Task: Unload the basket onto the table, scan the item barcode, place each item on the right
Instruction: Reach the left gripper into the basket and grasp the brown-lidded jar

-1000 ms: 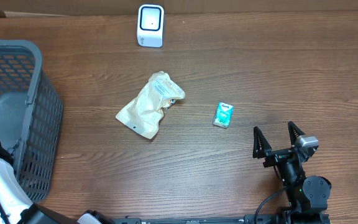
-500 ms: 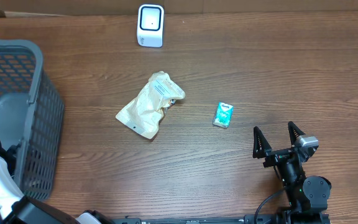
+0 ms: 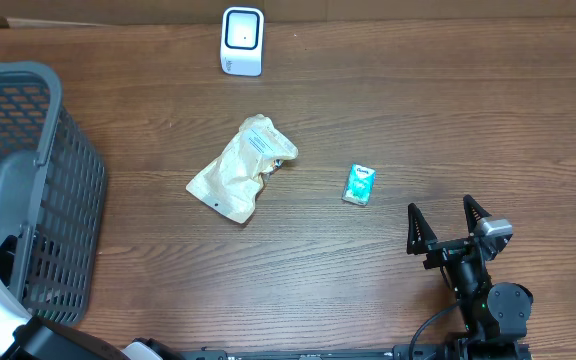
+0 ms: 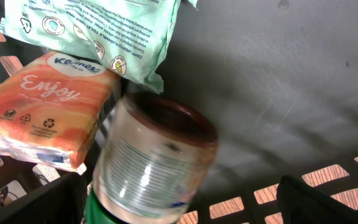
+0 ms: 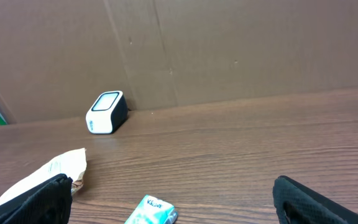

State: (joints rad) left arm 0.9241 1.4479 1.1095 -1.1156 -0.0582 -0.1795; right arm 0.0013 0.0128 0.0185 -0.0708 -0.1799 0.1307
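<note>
The white barcode scanner [image 3: 242, 40] stands at the table's far edge, also in the right wrist view as the scanner [image 5: 107, 112]. A beige pouch [image 3: 239, 168] and a small teal tissue pack [image 3: 359, 185] lie mid-table. My right gripper [image 3: 440, 215] stands open and empty, short of the teal pack [image 5: 152, 211]. My left gripper [image 4: 179, 196] is open down inside the grey basket [image 3: 28, 180]. A blurred round container [image 4: 151, 162] with a brown-rimmed end, pale labelled body and green far end lies between its fingers, close to the left one. The overhead view hides this gripper.
Inside the basket an orange Kleenex pack [image 4: 42, 109] and a pale green wipes pack [image 4: 98, 31] lie beyond the container. The basket's slotted sides show wood through them. A brown cardboard wall [image 5: 229, 50] backs the table.
My left arm's white link has slid lower at the overhead frame's bottom left, and the basket's near corner has shifted slightly. The right arm and the table items are unmoved.
</note>
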